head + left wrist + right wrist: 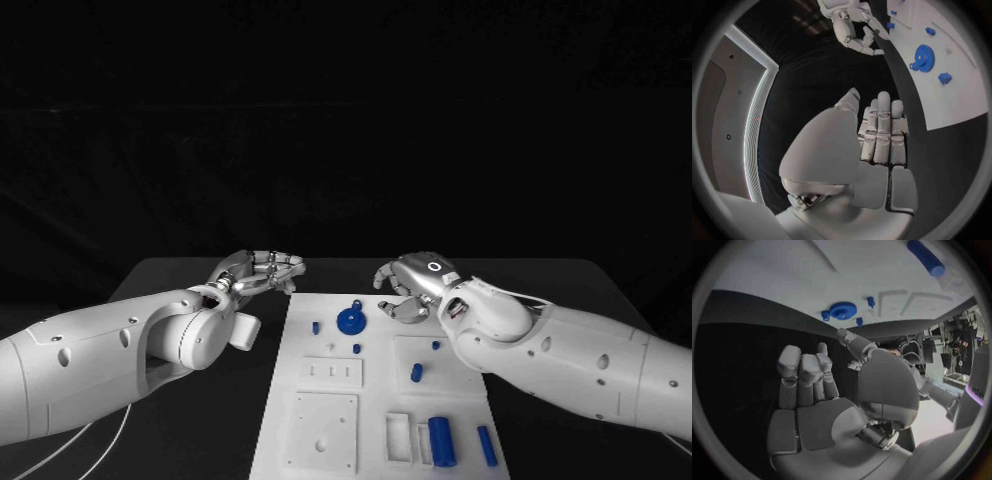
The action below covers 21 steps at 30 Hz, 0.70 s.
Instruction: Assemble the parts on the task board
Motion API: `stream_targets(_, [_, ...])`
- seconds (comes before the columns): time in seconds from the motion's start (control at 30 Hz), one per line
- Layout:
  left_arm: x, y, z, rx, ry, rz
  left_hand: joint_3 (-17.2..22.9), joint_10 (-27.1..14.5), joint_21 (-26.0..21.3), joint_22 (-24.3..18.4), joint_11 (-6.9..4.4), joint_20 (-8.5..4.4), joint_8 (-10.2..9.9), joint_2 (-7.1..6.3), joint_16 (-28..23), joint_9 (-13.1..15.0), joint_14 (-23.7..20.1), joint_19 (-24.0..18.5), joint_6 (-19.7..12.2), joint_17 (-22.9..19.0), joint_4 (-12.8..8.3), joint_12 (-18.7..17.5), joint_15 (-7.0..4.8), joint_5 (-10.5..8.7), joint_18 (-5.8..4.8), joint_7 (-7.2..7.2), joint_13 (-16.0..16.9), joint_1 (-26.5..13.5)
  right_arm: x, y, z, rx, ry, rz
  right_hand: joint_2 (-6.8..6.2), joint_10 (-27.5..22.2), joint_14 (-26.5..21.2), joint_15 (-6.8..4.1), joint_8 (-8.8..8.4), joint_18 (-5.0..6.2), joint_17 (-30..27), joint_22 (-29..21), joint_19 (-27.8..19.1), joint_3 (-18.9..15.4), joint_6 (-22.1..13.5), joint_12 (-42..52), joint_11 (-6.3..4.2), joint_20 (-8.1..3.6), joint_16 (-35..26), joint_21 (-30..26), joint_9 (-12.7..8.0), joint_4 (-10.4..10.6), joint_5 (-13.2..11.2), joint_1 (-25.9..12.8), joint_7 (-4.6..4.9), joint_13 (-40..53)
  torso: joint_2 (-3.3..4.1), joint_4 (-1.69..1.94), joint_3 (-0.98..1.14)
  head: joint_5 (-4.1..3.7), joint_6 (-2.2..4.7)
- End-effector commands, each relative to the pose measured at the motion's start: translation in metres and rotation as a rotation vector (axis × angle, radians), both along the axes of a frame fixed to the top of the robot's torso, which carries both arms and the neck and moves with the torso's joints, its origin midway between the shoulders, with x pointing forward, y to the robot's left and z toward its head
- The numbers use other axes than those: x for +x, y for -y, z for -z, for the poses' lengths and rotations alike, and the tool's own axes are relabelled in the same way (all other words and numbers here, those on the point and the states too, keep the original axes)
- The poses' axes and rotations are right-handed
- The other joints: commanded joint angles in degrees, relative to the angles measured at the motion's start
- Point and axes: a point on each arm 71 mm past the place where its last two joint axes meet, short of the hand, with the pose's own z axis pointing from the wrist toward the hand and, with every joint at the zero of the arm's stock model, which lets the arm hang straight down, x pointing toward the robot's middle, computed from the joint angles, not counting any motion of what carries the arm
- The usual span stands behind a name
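Hovering past the far end of the task board (325, 440), both hands hold nothing. The left hand (257, 271) sits off the board's far left corner, fingers loosely curled toward its partner; in its wrist view they lie side by side and straight, so it reads as released. The right hand (413, 287) hangs over the far right corner, fingers bent downward but apart, also released.

Nothing looks assembled yet, judging by how the parts lie loose. A round blue gear (351, 320) lies on the board near its far edge, between the two hands and a little toward the robot from their fingertips. The right hand appears slightly nearer to it. A short blue peg (417, 372) lies mid-board toward the right edge. Two long blue bars lie at the near right corner, the thicker bar (441, 441) beside the thinner bar (488, 446), both with their long axes running along the board's length, well behind the right hand and clear of that forearm.

Black table (173, 280) lies open on both sides of the board, so either hand has room to swing inward and down.
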Motion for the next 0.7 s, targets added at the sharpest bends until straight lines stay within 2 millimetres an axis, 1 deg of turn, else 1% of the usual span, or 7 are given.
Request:
stream_targets(0.03, [0.001, -0.001, -0.002, -0.006, 0.014, 0.009, 0.23, 0.24, 0.40, 0.72, 0.20, -0.52, -0.16, -0.27, 0.38, 0.10, -0.44, -0.04, -0.03, -0.08, 0.05, -0.21, -0.08, 0.15, 0.69, 0.27, -0.02, 0.02, -0.001, 0.018, -0.002, 0.197, -0.165, -0.095, 1.31, -0.91, -0.21, 0.49, -0.56, 3.87, 0.15, 0.60, -0.53, -2.28, -2.80, -0.11, 0.23, -0.36, -0.30, -0.38, -0.13, -1.23, 2.91, -0.05, 2.02, 0.27, -0.32, -0.53, 0.18, 0.04, 0.24])
stream_targets(0.1, [0.002, -0.002, -0.002, -0.006, 0.015, 0.008, 0.23, 0.37, 0.42, 0.71, 0.16, -0.53, -0.14, -0.25, 0.39, 0.12, -0.44, -0.05, 0.02, -0.09, 0.05, -0.15, -0.10, 0.12, 0.69, 0.25, 0.01, 0.00, 0.000, 0.035, -0.004, 0.223, -0.193, -0.086, 3.19, -1.49, -0.36, 0.49, -0.40, 3.87, 0.37, 0.71, -0.94, -5.84, -3.07, 0.14, 0.36, -0.41, -0.37, -0.49, 0.03, -3.18, 5.85, -0.34, 2.27, 0.45, -0.42, -0.73, 0.25, 0.07, 0.27])
stream_targets(0.17, [0.003, -0.003, -0.001, -0.005, 0.015, 0.007, 0.22, 0.58, 0.44, 0.71, 0.10, -0.55, -0.14, -0.23, 0.41, 0.14, -0.44, -0.06, 0.05, -0.10, 0.03, -0.06, -0.14, 0.11, 0.69, 0.23, 0.06, 0.01, 0.001, 0.048, -0.003, 0.240, -0.215, -0.069, 3.17, -1.64, -0.42, 0.62, -0.45, 3.87, 0.41, 0.72, -1.07, -6.57, -3.26, 0.13, 0.39, -0.40, -0.42, -0.55, 0.01, -3.55, 6.17, -0.47, 2.19, 0.44, -0.53, -0.96, 0.35, 0.10, 0.33])
stream_targets(0.23, [0.003, -0.004, -0.001, -0.005, 0.016, 0.006, 0.20, 1.00, 0.47, 0.70, -0.03, -0.57, -0.15, -0.19, 0.43, 0.16, -0.44, -0.08, 0.08, -0.11, 0.02, 0.15, -0.21, 0.08, 0.68, 0.21, 0.16, -0.01, 0.003, 0.063, -0.002, 0.243, -0.237, -0.054, 3.70, -1.96, -0.60, 0.67, -0.44, 3.87, 0.52, 0.74, -1.38, -8.14, -3.48, 0.12, 0.45, -0.40, -0.57, -0.72, 0.03, -4.50, 7.70, -0.60, 2.25, 0.40, -0.65, -1.26, 0.47, 0.08, 0.35])
stream_targets(0.43, [0.003, -0.005, -0.001, -0.006, 0.016, 0.009, 0.16, 1.60, 0.52, 0.68, -0.24, -0.65, -0.16, -0.14, 0.47, 0.20, -0.44, -0.11, 0.14, -0.13, 0.00, 0.44, -0.33, 0.06, 0.65, 0.19, 0.31, 0.01, 0.010, 0.094, 0.003, 0.221, -0.273, -0.007, 4.39, -2.34, -0.74, 0.75, -0.52, 3.87, 0.73, 0.81, -1.71, -10.45, -3.97, 0.17, 0.54, -0.40, -0.75, -0.85, 0.00, -6.20, 10.12, -0.54, 2.35, 0.32, -0.85, -1.77, 0.75, -0.42, 0.29])
stream_targets(0.63, [0.003, -0.005, -0.001, -0.007, 0.016, 0.012, 0.16, 1.61, 0.53, 0.68, -0.25, -0.66, -0.17, -0.15, 0.47, 0.20, -0.45, -0.11, 0.14, -0.14, -0.01, 0.44, -0.34, 0.06, 0.65, 0.19, 0.32, 0.02, 0.014, 0.117, 0.016, 0.210, -0.304, 0.044, 4.72, -2.85, -1.07, 0.86, -0.68, 3.87, 0.85, 0.85, -2.16, -11.68, -4.50, 0.11, 0.65, -0.37, -0.99, -1.04, -0.07, -7.52, 11.53, 0.22, 2.46, 0.26, -0.93, -2.02, 1.01, -0.75, -0.02])
stream_targets(0.7, [0.003, -0.005, -0.001, -0.007, 0.016, 0.012, 0.15, 1.59, 0.53, 0.68, -0.25, -0.67, -0.18, -0.15, 0.47, 0.20, -0.45, -0.12, 0.13, -0.14, -0.01, 0.43, -0.35, 0.06, 0.65, 0.19, 0.31, 0.02, 0.015, 0.122, 0.024, 0.205, -0.321, 0.059, 4.81, -2.92, -1.10, 0.87, -0.69, 3.87, 0.88, 0.86, -2.22, -11.85, -4.57, 0.12, 0.66, -0.35, -1.02, -1.07, -0.07, -7.77, 11.64, 0.45, 2.47, 0.25, -0.92, -1.96, 0.93, -0.82, -0.16])
